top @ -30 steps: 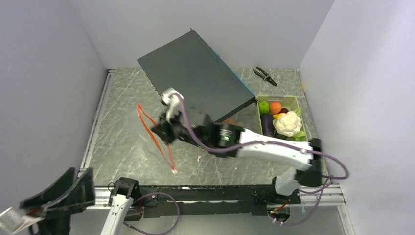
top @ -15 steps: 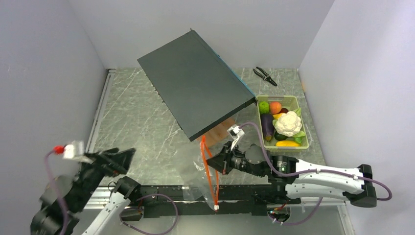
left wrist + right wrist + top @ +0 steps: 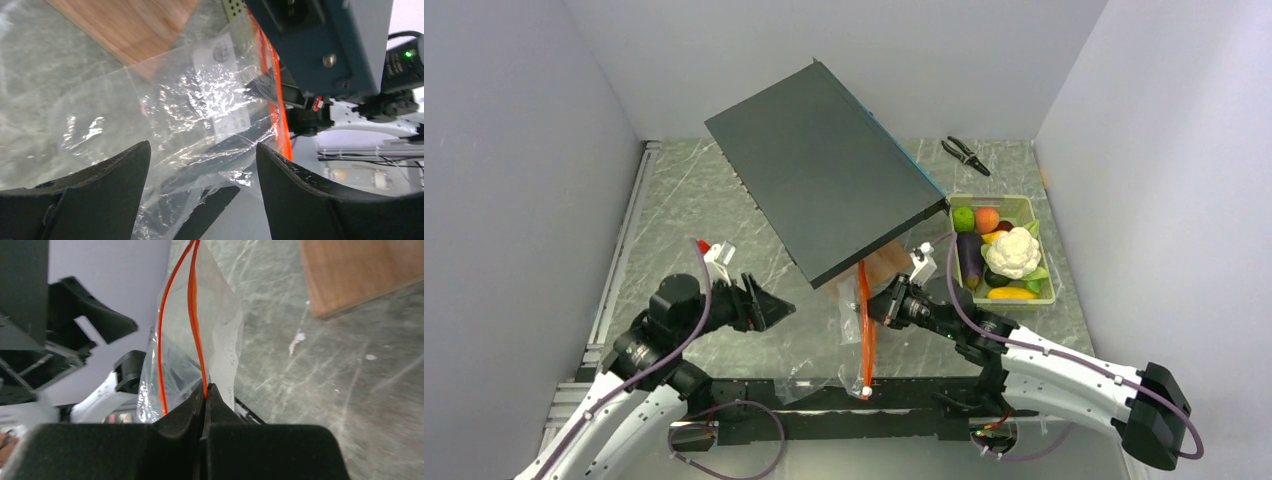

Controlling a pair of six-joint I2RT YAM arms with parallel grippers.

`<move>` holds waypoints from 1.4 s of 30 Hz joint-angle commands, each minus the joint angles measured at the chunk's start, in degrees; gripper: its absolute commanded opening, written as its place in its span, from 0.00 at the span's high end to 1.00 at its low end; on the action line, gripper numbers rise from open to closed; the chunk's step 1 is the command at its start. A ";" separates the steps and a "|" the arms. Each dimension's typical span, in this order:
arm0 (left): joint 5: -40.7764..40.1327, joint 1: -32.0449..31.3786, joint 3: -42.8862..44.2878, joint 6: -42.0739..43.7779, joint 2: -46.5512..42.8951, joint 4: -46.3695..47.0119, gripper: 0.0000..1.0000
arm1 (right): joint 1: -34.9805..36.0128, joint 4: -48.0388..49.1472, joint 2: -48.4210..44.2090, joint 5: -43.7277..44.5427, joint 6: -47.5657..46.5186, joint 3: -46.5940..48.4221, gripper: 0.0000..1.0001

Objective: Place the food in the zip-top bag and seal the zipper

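My right gripper is shut on one side of the orange-red zipper, holding the clear zip-top bag up off the table near its front edge. The mouth gapes, and the zipper's other side bows away. The strip hangs down past the table's front rail. My left gripper stands open just left of the bag, with its fingers apart and the crinkly plastic ahead of them, untouched. The food, among it a lime, an orange, an eggplant and a cauliflower, lies in the pale green tray at the right.
A large dark box is tilted over the table's middle, overhanging the bag's far end. A wooden board lies under its near corner. Black pliers rest at the back right. Grey walls close in both sides.
The right arm swung the bag from the left-centre of the table to the near centre. The left arm came in from off the table's lower left to beside the bag.
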 commanded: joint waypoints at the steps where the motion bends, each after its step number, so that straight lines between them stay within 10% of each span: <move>1: -0.36 -3.55 -5.69 -8.07 -7.19 12.22 0.18 | 0.64 15.70 0.77 -3.52 4.62 -3.48 1.00; 16: -4.68 -7.21 -7.32 -5.38 -3.25 12.52 0.27 | 6.39 48.69 21.61 4.17 8.02 -7.99 1.00; 26: -7.35 -7.22 1.79 -7.58 -6.36 -1.47 0.24 | 14.72 -18.48 5.05 22.32 5.93 14.07 1.00; 35: -12.27 -7.23 12.15 -6.95 -5.44 -14.00 0.18 | 35.65 -16.26 9.55 32.81 10.44 12.09 1.00; 42: -14.24 -7.19 17.90 -7.54 -8.34 -20.83 0.17 | 47.37 -22.20 23.27 43.96 -4.72 33.38 1.00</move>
